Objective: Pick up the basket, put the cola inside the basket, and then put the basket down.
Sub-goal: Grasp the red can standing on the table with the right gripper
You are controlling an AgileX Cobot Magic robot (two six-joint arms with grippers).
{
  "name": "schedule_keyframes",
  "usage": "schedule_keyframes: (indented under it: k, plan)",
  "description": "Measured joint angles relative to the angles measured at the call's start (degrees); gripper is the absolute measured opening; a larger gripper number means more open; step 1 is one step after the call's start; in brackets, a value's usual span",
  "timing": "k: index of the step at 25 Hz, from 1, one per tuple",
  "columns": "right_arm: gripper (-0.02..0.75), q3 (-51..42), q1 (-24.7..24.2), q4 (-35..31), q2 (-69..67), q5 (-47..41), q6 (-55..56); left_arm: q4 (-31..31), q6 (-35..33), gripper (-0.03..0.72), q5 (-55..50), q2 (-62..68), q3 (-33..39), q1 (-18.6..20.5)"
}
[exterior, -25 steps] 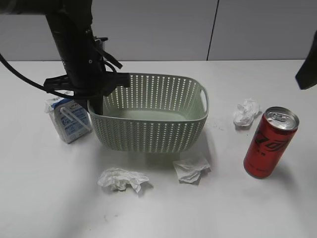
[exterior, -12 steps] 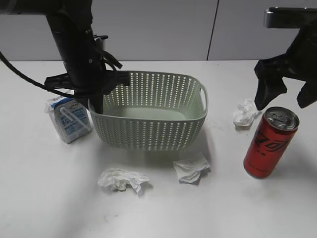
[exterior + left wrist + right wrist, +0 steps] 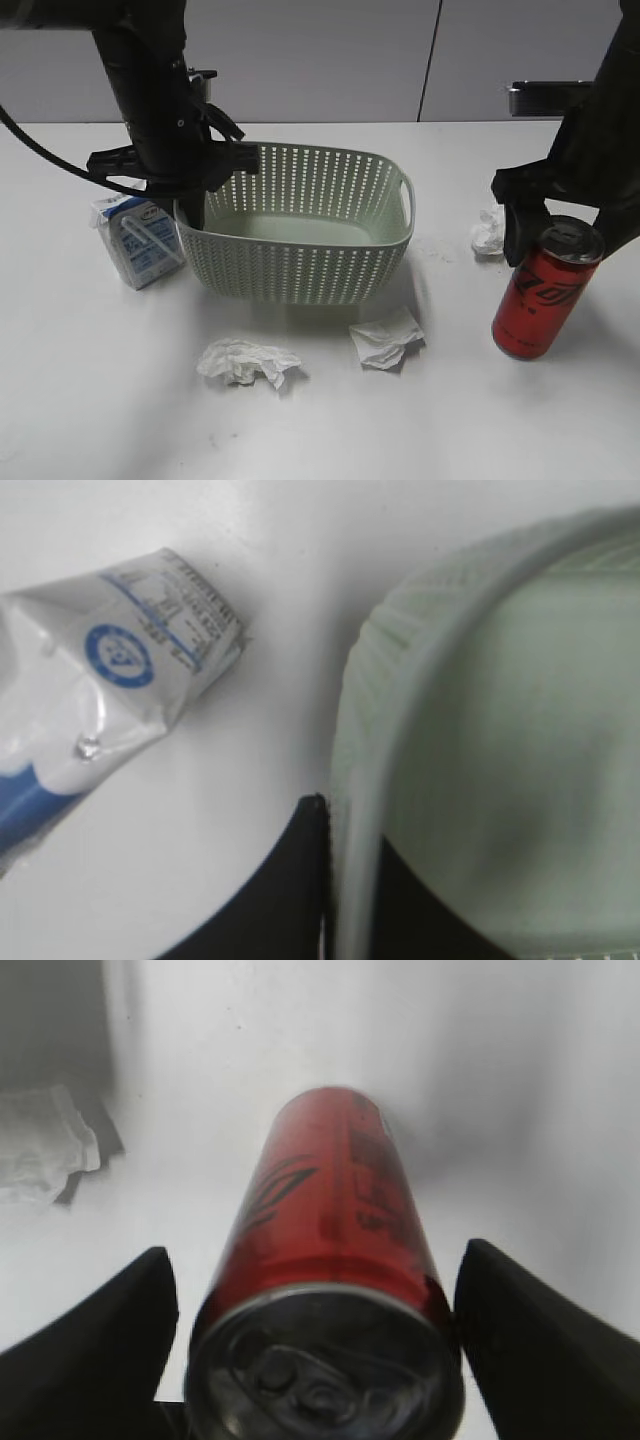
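Observation:
The pale green basket [image 3: 300, 268] stands at mid-table. My left gripper [image 3: 196, 208] is shut on the basket's left rim, one finger outside and one inside the wall. In the left wrist view the rim of the basket [image 3: 480, 730] runs between the jaws of the left gripper [image 3: 352, 825]. The red cola can [image 3: 540, 298] stands upright at the right. My right gripper [image 3: 566, 238] is open, with its fingers on either side of the can's top. In the right wrist view the cola [image 3: 325, 1210] sits between the spread fingers of the right gripper [image 3: 315, 1260], apart from them.
A blue-and-white drink carton [image 3: 140, 240] stands just left of the basket, also in the left wrist view [image 3: 100, 680]. Crumpled tissues [image 3: 487, 232] lie in front of the basket [image 3: 245, 360] [image 3: 385, 340] and behind the can [image 3: 40, 1145].
My right arm has come down from the upper right until its open fingers straddle the can's top. The basket has shifted slightly up and left in my left gripper.

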State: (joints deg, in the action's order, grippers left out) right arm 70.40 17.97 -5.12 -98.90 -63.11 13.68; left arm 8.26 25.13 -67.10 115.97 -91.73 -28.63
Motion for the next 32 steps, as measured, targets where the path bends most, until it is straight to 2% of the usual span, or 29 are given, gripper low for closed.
schedule_keyframes:
  k: [9,16,26,32]
  plan:
    - [0.638,0.0,0.0,-0.1,-2.6,-1.4,0.6,-0.1,0.0,0.003,0.9,0.0,0.0,0.0]
    - [0.540,0.0,0.0,-0.2,-3.6,-2.5,0.7,-0.1,0.0,0.003,1.2,0.0,0.0,0.0]
    - [0.522,0.1,0.0,-0.2,-4.2,-3.0,0.3,-0.2,0.0,0.003,1.2,0.0,0.0,0.0]
    - [0.522,0.1,0.0,0.8,-3.9,-5.3,-7.3,-0.3,0.0,0.003,1.4,0.0,0.0,0.0]
